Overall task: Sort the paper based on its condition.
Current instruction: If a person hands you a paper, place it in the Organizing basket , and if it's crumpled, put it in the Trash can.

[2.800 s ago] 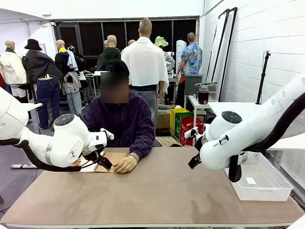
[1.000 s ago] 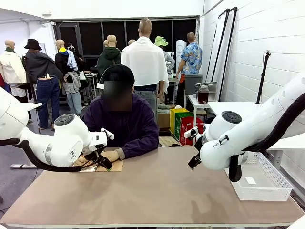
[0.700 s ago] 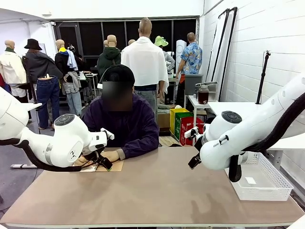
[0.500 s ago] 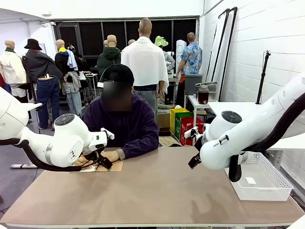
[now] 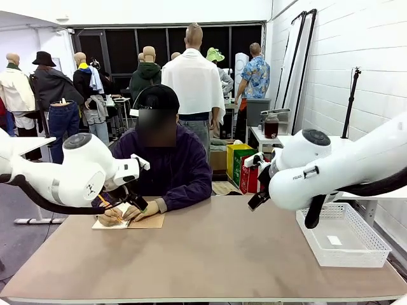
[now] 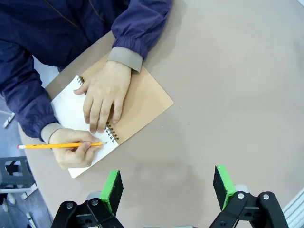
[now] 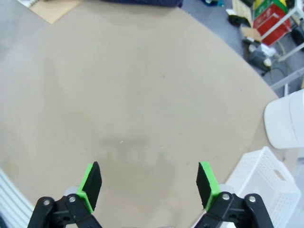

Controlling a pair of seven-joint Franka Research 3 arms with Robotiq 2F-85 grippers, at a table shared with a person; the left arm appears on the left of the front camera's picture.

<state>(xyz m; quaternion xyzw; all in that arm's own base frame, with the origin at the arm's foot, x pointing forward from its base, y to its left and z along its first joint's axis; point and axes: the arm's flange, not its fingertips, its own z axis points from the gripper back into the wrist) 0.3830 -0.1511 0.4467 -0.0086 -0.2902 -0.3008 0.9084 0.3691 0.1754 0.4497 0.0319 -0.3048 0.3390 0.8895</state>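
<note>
The white paper (image 6: 66, 102) lies flat, spiral-bound along one edge.

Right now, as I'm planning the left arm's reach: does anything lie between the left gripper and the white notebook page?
Yes. On the page rest the person's hands: one hand flat across the spiral binding, the other hand holding a yellow pencil. The left gripper hangs open.

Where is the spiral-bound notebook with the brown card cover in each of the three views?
Front view: the spiral-bound notebook with the brown card cover lies left of centre, at the far edge of the tan table.
Left wrist view: the notebook lies upper left of centre, open, a hand flat on it.
Right wrist view: its brown cover sits in the top left corner, cut by the edge.
Shared landmark: the person's dark blue sleeve beside it.
</note>
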